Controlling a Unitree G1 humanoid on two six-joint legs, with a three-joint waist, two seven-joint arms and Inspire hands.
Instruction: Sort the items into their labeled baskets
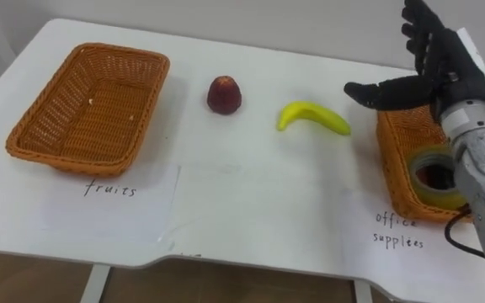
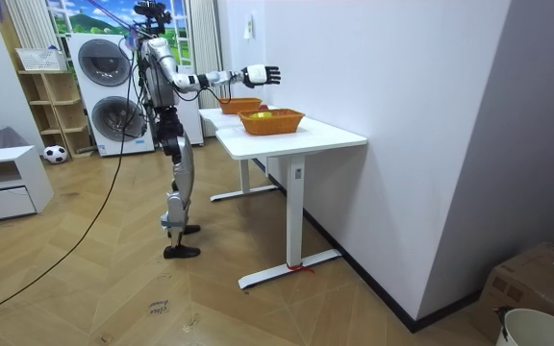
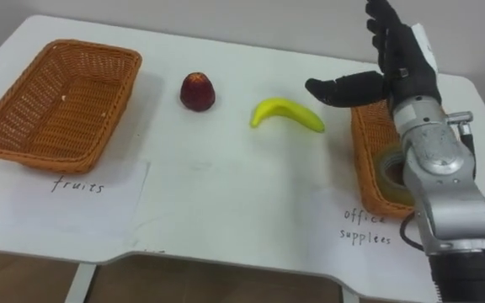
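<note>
1. white table (image 1: 251,210): the robot stands at its long side, rt arm stretched out over it; stacked washing machines (image 2: 113,91) are behind the robot in the room view.
2. left basket (image 1: 53,97): wicker, at the table's left end, nothing in it; paper sheet (image 1: 116,202) w/ handwriting lies just in front.
3. right basket (image 1: 391,168): wicker, at the right end, partly hidden by the forearm; a 2nd handwritten sheet lies in front.
4. right hand (image 1: 432,71): held up above the right basket's far left corner, fingers straight & spread, thumb out toward the banana, holding nothing.
5. banana (image 1: 314,116): lies on the table btw the baskets, just left of the right basket, apart from the hand.
6. red fruit (image 1: 224,95): upright on the table, left of the banana, near the left basket.
7. tape roll (image 1: 434,172): inside the right basket, half behind the forearm.
</note>
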